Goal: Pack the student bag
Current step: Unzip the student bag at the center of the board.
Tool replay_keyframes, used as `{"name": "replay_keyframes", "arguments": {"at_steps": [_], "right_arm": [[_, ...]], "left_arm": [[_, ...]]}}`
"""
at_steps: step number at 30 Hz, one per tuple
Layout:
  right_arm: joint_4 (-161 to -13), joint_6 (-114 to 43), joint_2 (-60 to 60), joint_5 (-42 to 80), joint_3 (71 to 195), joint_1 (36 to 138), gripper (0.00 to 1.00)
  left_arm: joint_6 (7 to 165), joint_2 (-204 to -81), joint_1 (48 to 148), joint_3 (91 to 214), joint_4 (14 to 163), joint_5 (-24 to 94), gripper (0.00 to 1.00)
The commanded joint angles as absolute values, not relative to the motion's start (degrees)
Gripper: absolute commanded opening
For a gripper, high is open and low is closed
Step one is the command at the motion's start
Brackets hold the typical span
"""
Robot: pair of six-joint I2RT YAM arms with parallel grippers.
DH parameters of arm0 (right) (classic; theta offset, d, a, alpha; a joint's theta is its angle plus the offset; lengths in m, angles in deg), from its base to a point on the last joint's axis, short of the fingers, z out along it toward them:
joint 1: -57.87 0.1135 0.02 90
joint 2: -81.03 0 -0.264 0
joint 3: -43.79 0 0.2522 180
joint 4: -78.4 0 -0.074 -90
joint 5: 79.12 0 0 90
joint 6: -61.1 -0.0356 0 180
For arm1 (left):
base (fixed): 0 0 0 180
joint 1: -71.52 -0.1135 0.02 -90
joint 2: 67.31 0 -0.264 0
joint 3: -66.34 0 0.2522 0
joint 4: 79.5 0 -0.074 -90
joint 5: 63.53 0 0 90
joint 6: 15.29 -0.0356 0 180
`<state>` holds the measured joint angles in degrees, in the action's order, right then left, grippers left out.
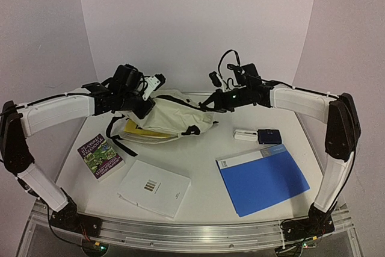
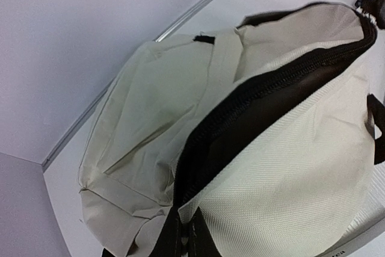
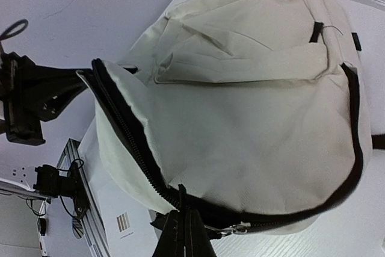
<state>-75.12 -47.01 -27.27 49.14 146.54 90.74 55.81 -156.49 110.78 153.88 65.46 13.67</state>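
Observation:
The cream-beige student bag (image 1: pixel 174 115) lies at the back middle of the table, partly unzipped, with black zipper lines and straps. My left gripper (image 1: pixel 144 104) is shut on the fabric rim of the bag's opening (image 2: pixel 183 224); the dark inside (image 2: pixel 258 109) gapes beyond it. My right gripper (image 1: pixel 212 104) is shut on the black zipper edge of the bag (image 3: pixel 187 224), next to a metal zipper pull (image 3: pixel 231 229). Both grippers hold the bag's edges well above the table. A yellow flat item (image 1: pixel 143 132) shows inside an opening in the bag's near side.
A book with a green and purple cover (image 1: pixel 100 156) lies front left. A white booklet (image 1: pixel 154 188) lies front middle, and it also shows in the right wrist view (image 3: pixel 123 221). A blue folder (image 1: pixel 261 179) lies front right. A small white item (image 1: pixel 243 135) and a navy one (image 1: pixel 269 136) lie right of the bag.

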Motion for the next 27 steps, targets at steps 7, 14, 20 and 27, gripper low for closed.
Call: {"name": "replay_keyframes", "arguments": {"at_steps": [7,14,20,27], "right_arm": [[-76.58,-46.14,-29.46,51.19,143.78,96.93,0.00],[-76.70,-47.84,-33.08,52.44,146.46,99.17,0.00],[-76.73,-48.76,-33.72,52.75,148.37,99.27,0.00],[-76.68,-49.43,-34.34,52.47,149.97,99.18,0.00]], "left_arm": [[61.55,-154.11,110.01,148.91,60.86,18.63,0.47],[59.63,-151.65,111.19,148.69,60.91,30.70,0.72],[57.06,-157.64,112.41,152.29,57.85,35.18,0.73],[53.04,-159.35,112.48,154.78,53.73,37.70,0.70]]}}
